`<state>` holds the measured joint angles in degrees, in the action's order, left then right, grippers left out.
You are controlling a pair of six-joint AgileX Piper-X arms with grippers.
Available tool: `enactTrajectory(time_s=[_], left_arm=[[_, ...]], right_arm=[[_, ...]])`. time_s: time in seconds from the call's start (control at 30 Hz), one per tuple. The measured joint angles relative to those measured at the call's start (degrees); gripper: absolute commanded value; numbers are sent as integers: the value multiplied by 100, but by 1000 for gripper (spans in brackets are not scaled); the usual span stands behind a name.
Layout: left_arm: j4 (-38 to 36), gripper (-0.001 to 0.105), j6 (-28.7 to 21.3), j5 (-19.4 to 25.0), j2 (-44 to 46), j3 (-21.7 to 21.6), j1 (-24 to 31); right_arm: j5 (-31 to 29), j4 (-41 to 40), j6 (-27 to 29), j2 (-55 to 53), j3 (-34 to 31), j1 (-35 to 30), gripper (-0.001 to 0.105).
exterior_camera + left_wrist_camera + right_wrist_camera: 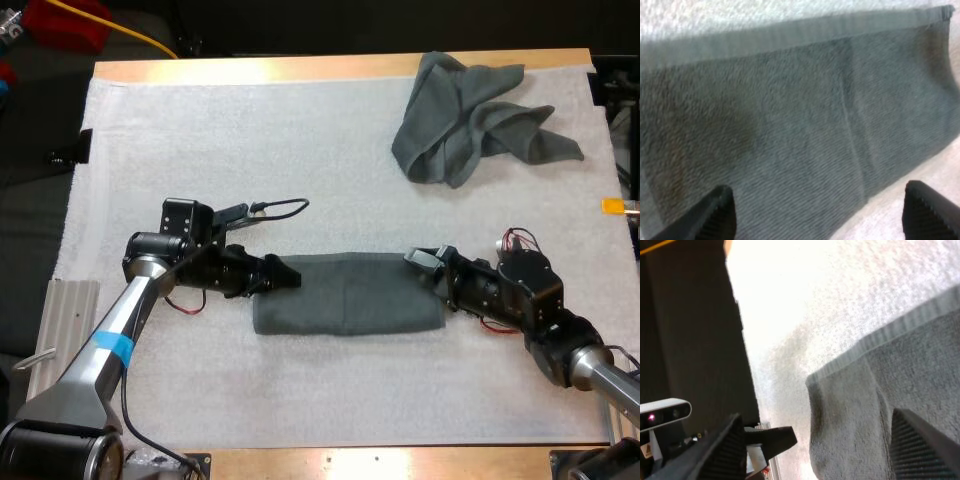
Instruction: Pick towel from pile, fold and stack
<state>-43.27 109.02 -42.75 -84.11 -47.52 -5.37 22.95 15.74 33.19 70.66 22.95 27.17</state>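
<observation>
High view: the folded dark grey-green terry towel [345,295] lies mid-way on the white mat [250,150], long axis left-right | left gripper [285,275] at its left end, right gripper [420,262] at its right end (equally near) | both spread wide, holding nothing | crumpled grey-green towel [470,115] well apart, far right.

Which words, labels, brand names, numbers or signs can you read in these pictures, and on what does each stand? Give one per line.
None: no word, number, brand or sign can be read.
The folded towel, the crumpled towel and the white mat bear no writing. The left gripper and right gripper carry no readable label.
</observation>
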Motion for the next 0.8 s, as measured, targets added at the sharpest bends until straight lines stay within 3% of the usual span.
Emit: enactTrajectory(time_s=[0.23,0.43,0.8], left_arm=[[-96,66,-5,-260,0,-138,0],[-756,66,-492,-267,110,-138,0],[-1355,66,-868,469,1324,-138,0]], right_arm=[[414,28,205,0,0,0,61],[683,-165,570,-16,0,0,61],[746,-1626,1639,-872,0,0,61]])
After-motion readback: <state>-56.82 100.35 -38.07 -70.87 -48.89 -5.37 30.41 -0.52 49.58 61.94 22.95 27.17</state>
